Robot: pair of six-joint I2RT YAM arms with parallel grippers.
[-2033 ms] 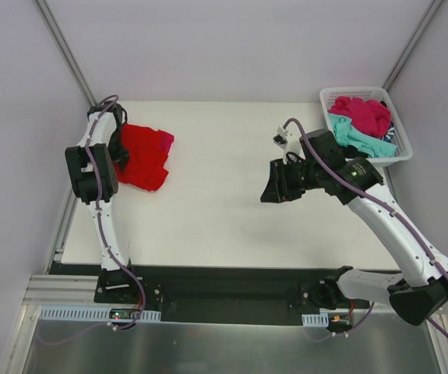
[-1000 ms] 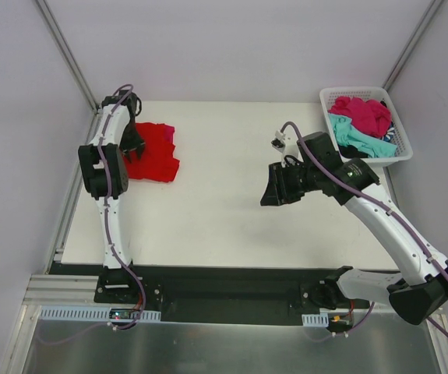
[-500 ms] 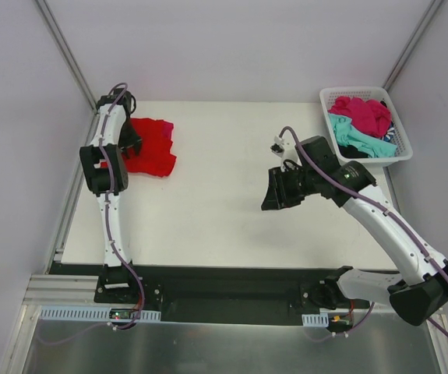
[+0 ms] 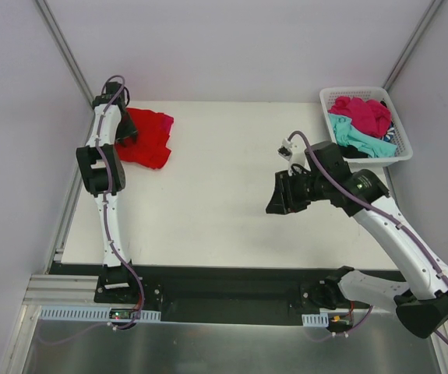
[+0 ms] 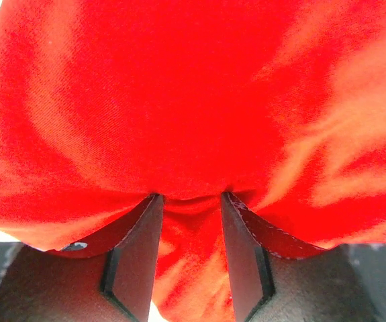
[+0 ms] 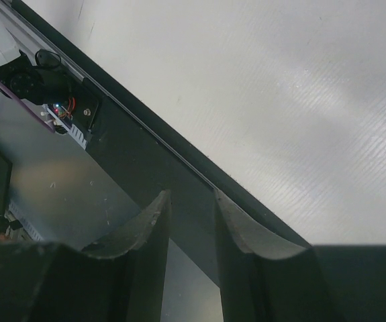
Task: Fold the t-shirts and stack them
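Observation:
A folded bright red t-shirt [image 4: 149, 140] lies at the table's far left corner. My left gripper [image 4: 122, 131] is at its left edge. In the left wrist view the red t-shirt [image 5: 193, 100] fills the frame, and my left gripper [image 5: 189, 198] is part open against it, the two fingertips apart and in plain view. Magenta-pink [image 4: 361, 113], teal [image 4: 352, 139] and dark [image 4: 391, 136] t-shirts are heaped in the basket. My right gripper [image 4: 278, 195] hovers above the table's middle right, far from any cloth. In its wrist view the right gripper [image 6: 191, 194] is open and holds nothing.
The white lattice basket [image 4: 361, 92] stands at the far right corner. A grey wall and a metal post run close along the left arm. The table's black front rail [image 6: 179, 168] and the arm bases lie along the near edge.
My left gripper has moved the red t-shirt further back towards the far left corner. My right arm has drifted slightly right and nearer, jaws unchanged.

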